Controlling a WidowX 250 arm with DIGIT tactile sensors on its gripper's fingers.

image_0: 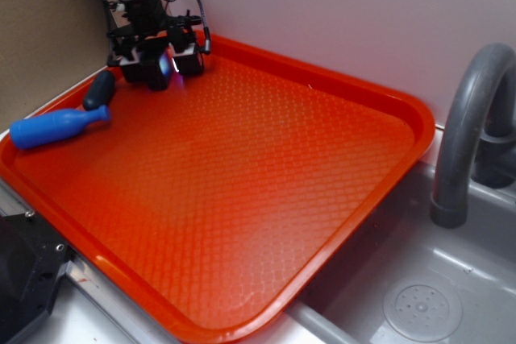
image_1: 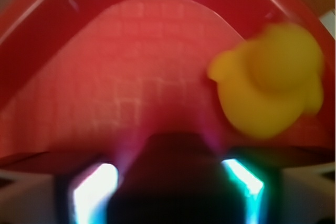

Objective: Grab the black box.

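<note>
**A:** Starting from the exterior view, what are you seeing?

**B:** The gripper [image_0: 164, 70] is sitting low in the far left corner of the orange tray [image_0: 387, 159], close to the rim. A blue bottle [image_0: 56, 126] is lying near the tray's left edge, a separate dark grey rounded object lying nearer the gripper but staying apart from it. A grey faucet [image_0: 468, 134] is standing off to the right, over a sink [image_0: 422, 308].

**A:** And the black box?

**B:** From there something dark is showing between the white fingers, but it is blending into the gripper – I cannot tell it apart.

**A:** Moving to the wrist view, then.

**B:** It is blurred. The black box [image_1: 168, 166] is filling the bottom middle, lying right between the two glowing fingers [image_1: 94, 192]. A small yellow piece [image_1: 268, 80] is resting on the tray floor to the upper right, clear of the box.

**A:** Is the pincer gripping it?

**B:** The jaws are standing wide apart, one at each side of the box – but whether they are pressing on it, I cannot tell.
</note>
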